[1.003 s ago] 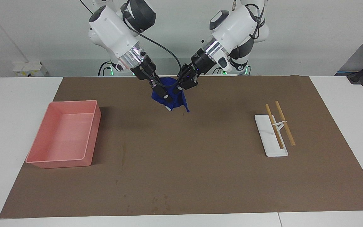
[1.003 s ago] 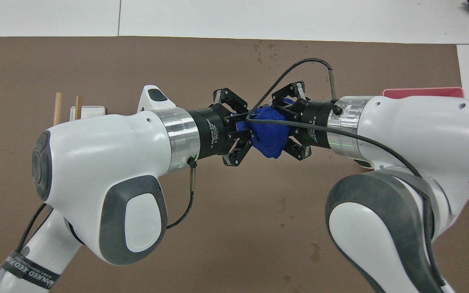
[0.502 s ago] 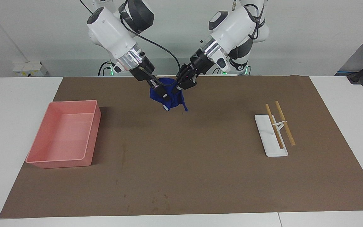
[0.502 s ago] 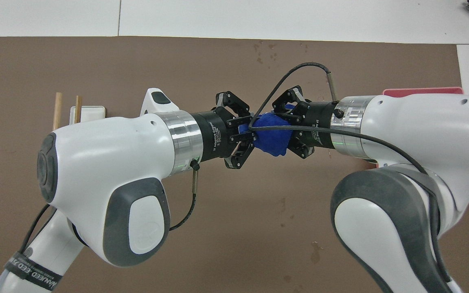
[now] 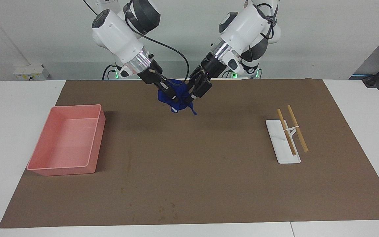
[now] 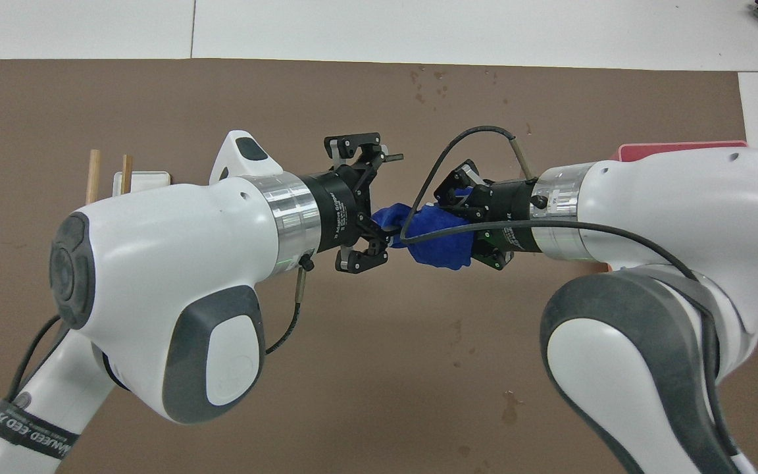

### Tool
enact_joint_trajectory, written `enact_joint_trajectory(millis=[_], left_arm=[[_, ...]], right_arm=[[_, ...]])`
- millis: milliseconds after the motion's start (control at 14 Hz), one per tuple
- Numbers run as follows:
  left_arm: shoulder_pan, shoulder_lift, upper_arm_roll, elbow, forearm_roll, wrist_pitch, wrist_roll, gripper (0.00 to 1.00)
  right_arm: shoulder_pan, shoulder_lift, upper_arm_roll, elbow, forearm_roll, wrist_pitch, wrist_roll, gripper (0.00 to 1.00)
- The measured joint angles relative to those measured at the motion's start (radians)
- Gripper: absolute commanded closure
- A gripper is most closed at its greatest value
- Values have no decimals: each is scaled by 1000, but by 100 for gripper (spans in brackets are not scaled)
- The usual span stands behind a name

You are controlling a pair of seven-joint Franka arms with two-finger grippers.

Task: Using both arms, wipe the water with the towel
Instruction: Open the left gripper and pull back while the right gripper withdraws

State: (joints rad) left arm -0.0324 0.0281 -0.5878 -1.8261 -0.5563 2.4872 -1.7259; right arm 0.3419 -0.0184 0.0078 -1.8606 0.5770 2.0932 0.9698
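Observation:
The royal-blue towel [image 5: 177, 97] hangs bunched in the air between my two grippers, over the brown mat [image 5: 209, 171] at the robots' end. In the overhead view the towel [image 6: 441, 234] is a bunched lump, narrower at its left end. My left gripper [image 5: 196, 92] is opening at the end of the towel toward the left arm's end of the table, and also shows in the overhead view [image 6: 382, 224]. My right gripper [image 5: 169, 94] is shut on the other end, also seen from overhead [image 6: 464, 220]. A loose corner of the towel dangles below them.
A pink tray [image 5: 67, 108] sits toward the right arm's end of the table. A white rest with two wooden sticks [image 5: 288, 133] sits toward the left arm's end. Dark wet spots [image 5: 163, 210] mark the mat farthest from the robots, with more spots [image 6: 458, 332] nearer.
My left gripper has turned about its wrist and the two grippers have drawn slightly apart. The towel is still a bunch, only a little longer. My right gripper still holds it, and my left has opened.

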Motion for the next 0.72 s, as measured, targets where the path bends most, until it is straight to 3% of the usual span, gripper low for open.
enact_joint_trajectory(millis=[358, 717], left_arm=[[199, 1, 11, 0, 35, -33, 125, 0], [332, 2, 14, 0, 186, -74, 391, 0]], right_arm=[[-112, -10, -6, -1, -94, -152, -436, 100], [-141, -12, -6, -9, -361, -154, -778, 100]])
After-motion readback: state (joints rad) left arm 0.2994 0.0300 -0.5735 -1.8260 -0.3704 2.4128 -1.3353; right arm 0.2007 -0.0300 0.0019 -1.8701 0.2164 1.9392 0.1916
